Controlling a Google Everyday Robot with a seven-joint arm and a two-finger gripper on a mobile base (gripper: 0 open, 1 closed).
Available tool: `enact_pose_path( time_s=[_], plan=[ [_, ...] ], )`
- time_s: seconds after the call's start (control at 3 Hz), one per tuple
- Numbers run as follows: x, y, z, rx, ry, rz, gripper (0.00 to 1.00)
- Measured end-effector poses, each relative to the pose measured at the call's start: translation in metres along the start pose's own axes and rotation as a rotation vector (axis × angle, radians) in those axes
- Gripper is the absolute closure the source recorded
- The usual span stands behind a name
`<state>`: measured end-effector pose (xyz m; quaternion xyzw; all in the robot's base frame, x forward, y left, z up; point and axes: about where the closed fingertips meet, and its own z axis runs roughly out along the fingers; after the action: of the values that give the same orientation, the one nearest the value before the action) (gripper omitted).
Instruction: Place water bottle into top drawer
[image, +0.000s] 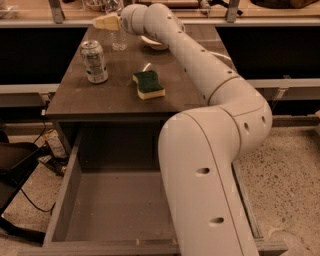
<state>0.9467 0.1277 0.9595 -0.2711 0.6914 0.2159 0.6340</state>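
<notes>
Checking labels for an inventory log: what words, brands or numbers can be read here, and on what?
Soda can: print present, too blurred to read.
Water bottle: nothing legible.
No other text; the gripper is beside the water bottle at the far end of the table.

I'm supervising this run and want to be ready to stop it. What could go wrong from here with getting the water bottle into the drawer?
1. The gripper hovers at the top of the water bottle, which stands near the far edge of the table; a nudge could tip it over.
2. The soda can and sponge lie between bottle and top drawer; a low carry might hit them.
</notes>
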Motion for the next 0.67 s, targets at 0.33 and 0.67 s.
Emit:
enact_pose_path(
  time_s=[0.33, 0.67],
  plan=[
    [0.0069, 0.0027, 0.0127, -0.017, -0.017, 0.013, 0.0],
    [0.0102, 0.0038, 0.0197, -0.026, -0.033, 0.02, 0.0]
  ],
)
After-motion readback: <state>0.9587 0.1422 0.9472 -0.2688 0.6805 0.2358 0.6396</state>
